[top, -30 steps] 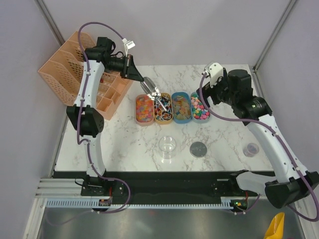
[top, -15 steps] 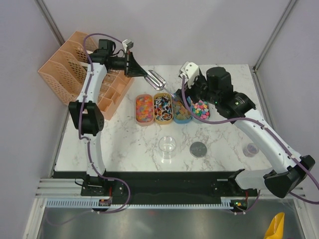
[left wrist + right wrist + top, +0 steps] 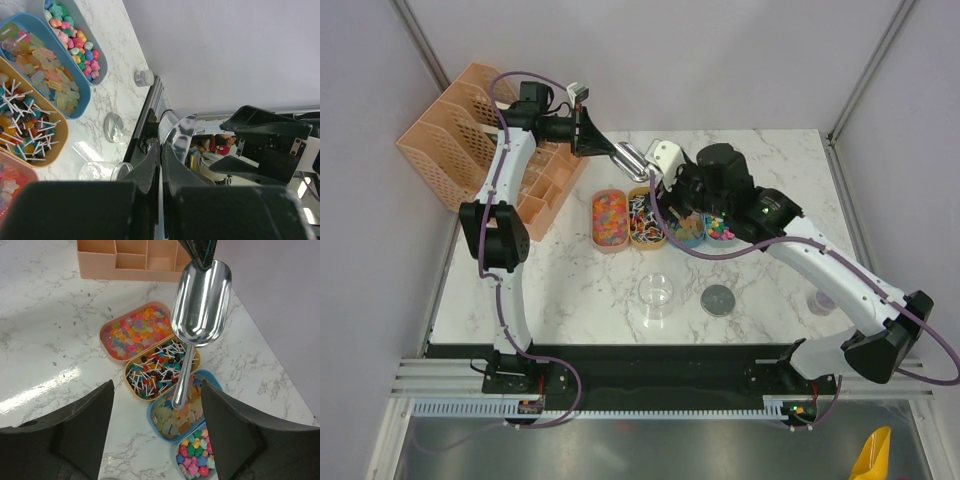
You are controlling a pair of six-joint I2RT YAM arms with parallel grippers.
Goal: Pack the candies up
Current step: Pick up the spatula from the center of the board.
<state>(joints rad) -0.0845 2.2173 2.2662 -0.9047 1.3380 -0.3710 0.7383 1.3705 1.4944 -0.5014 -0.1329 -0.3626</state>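
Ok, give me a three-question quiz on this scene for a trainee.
1. True or false: the left gripper is shut on the metal scoop.
2. How many trays of candies lie in the row? A three, B four, C six.
3. Fill in: the jaws of the right gripper stand ____.
Key: 1 true; 2 B; 3 open.

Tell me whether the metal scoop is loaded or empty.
Empty. In the right wrist view, the bowl of the scoop shows only bare, shiny metal. The left hand holds it above the trays.
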